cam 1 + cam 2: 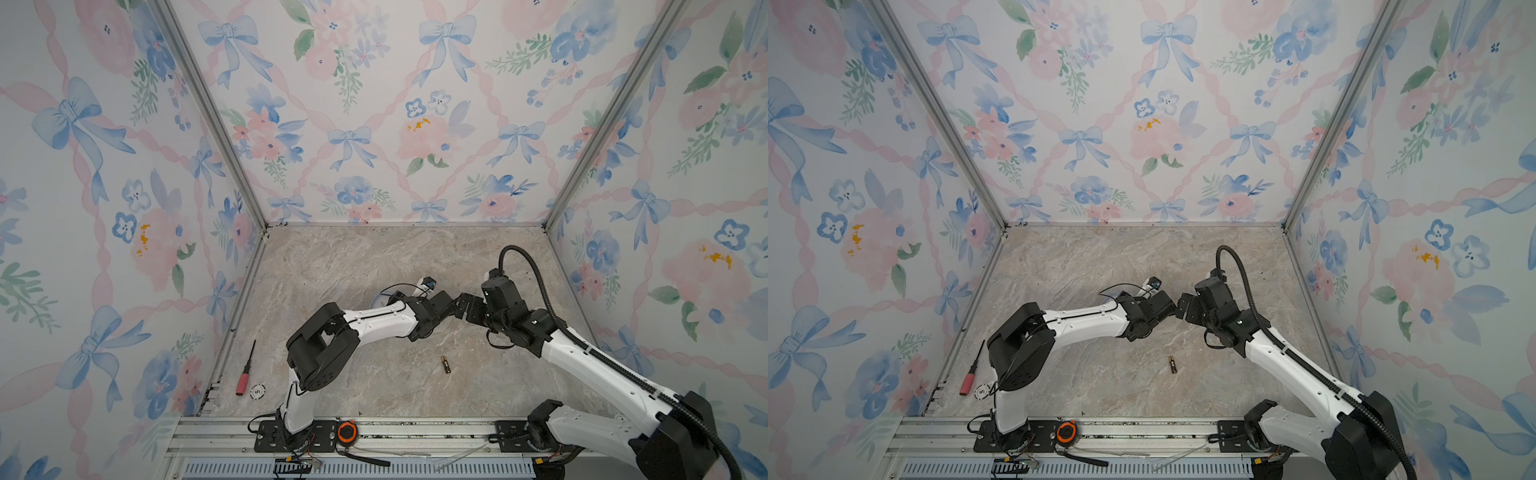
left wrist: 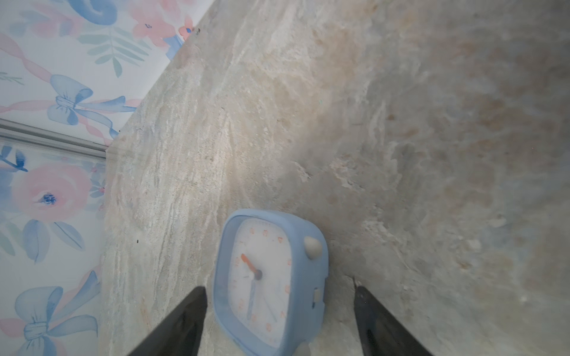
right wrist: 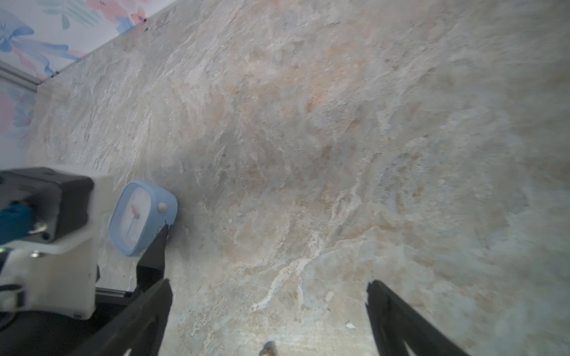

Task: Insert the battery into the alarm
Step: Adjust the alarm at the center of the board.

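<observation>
Left gripper [image 2: 277,286] wide either side of the alarm [image 2: 265,246]; battery [image 1: 446,365] well apart

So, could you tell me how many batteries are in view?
1. The small slim black battery with a copper end lies on the marbled tabletop, in the open between the left arm and right arm; others could be hidden beneath them.

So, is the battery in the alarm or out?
Out. In both top views the battery lies on the table, apart from the alarm.
</observation>
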### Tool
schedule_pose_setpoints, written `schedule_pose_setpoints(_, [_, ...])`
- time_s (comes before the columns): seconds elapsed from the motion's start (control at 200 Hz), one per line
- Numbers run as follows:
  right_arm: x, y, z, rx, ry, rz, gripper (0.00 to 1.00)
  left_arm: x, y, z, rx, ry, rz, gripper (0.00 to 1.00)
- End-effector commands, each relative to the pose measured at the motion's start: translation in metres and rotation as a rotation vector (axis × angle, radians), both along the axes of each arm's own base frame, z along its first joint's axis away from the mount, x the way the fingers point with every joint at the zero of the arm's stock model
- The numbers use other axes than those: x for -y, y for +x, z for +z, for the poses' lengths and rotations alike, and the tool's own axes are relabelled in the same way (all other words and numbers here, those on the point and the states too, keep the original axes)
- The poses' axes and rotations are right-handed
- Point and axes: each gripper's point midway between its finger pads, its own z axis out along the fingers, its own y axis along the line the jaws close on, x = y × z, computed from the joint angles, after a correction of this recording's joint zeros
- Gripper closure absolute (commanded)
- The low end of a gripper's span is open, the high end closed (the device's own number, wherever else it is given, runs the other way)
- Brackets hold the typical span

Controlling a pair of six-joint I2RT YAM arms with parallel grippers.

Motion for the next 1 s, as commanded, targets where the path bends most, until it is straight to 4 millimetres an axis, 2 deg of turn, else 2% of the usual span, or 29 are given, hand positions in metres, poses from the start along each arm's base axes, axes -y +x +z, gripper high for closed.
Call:
schedule_pose_setpoints(0.0, [-0.056, 0.000, 0.011, 0.024, 0.041, 0.192, 0.00, -0.010, 0.003, 0.036, 0.013, -0.180, 0.046, 0.22])
schedule_pose_setpoints(0.095, [-0.077, 0.006, 0.002, 0.010, 0.111, 0.205, 0.00, -0.038, 0.014, 0.038, -0.039, -0.310, 0.117, 0.27])
schedule_pose_setpoints(0.21, [-0.100, 0.013, -0.010, -0.020, 0.218, 0.215, 0.00, -0.069, 0.031, 0.032, -0.104, -0.495, 0.186, 0.43])
schedule_pose_setpoints(0.31, [-0.122, 0.018, -0.023, -0.057, 0.289, 0.241, 0.00, -0.085, 0.042, 0.019, -0.176, -0.681, 0.216, 0.53])
schedule_pose_setpoints(0.4, [-0.137, 0.025, -0.039, -0.092, 0.334, 0.247, 0.00, -0.095, 0.049, 0.006, -0.219, -0.794, 0.242, 0.53])
schedule_pose_setpoints(0.455, [-0.145, 0.028, -0.051, -0.114, 0.348, 0.250, 0.01, -0.096, 0.052, -0.001, -0.233, -0.844, 0.245, 0.52])
schedule_pose_setpoints(0.49, [-0.150, 0.031, -0.051, -0.116, 0.367, 0.251, 0.01, -0.091, 0.052, -0.004, -0.253, -0.883, 0.221, 0.51])
schedule_pose_setpoints(0.51, [-0.152, 0.032, -0.062, -0.138, 0.361, 0.247, 0.02, -0.090, 0.053, -0.006, -0.256, -0.897, 0.217, 0.50])
schedule_pose_setpoints(0.69, [-0.166, 0.043, -0.091, -0.175, 0.415, 0.224, 0.05, -0.084, 0.052, -0.026, -0.297, -0.939, 0.231, 0.50])
schedule_pose_setpoints(0.995, [-0.189, 0.051, -0.109, -0.214, 0.513, 0.219, 0.12, -0.087, 0.041, -0.053, -0.338, -0.932, 0.266, 0.54])
